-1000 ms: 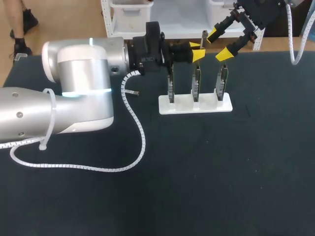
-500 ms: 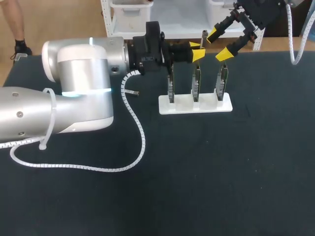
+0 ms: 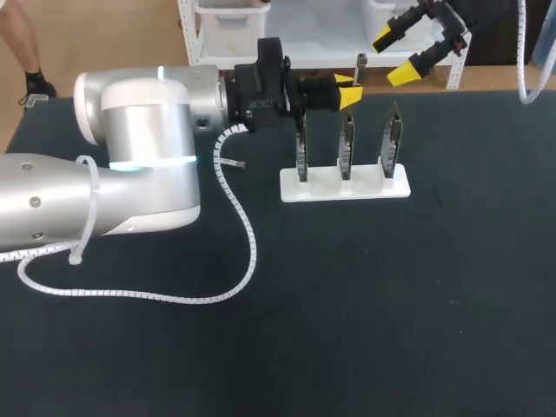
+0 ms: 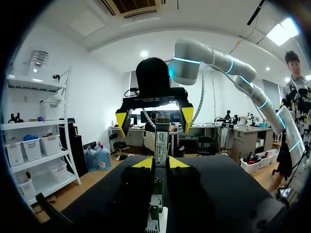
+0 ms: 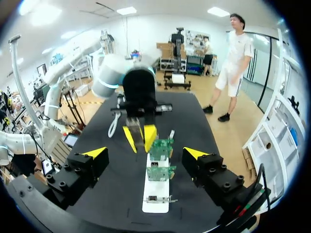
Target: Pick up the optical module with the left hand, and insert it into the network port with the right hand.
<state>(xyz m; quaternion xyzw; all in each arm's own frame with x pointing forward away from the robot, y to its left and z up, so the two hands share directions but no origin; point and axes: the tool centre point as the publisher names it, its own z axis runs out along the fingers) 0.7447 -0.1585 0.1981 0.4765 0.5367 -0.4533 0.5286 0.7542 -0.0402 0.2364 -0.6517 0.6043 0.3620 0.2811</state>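
A white label with dark print is seen on the optical module [image 4: 161, 141], but the print is too small to be read. The module is shown as a slim upright bar, with the labelled face turned toward the left wrist camera and grey metal at its upper end. It is clamped at its lower end between the drawn-together fingers of the left gripper [image 4: 161, 164], which is held above the black table [image 3: 365, 304], close to the tops of three green circuit boards [image 3: 346, 143]. The boards are stood upright in a row in a white stand [image 3: 323, 184]. The right gripper [image 3: 392, 56] is held over the table's far edge, apart from the module and beyond the stand, with its jaws spread wide and nothing between them.
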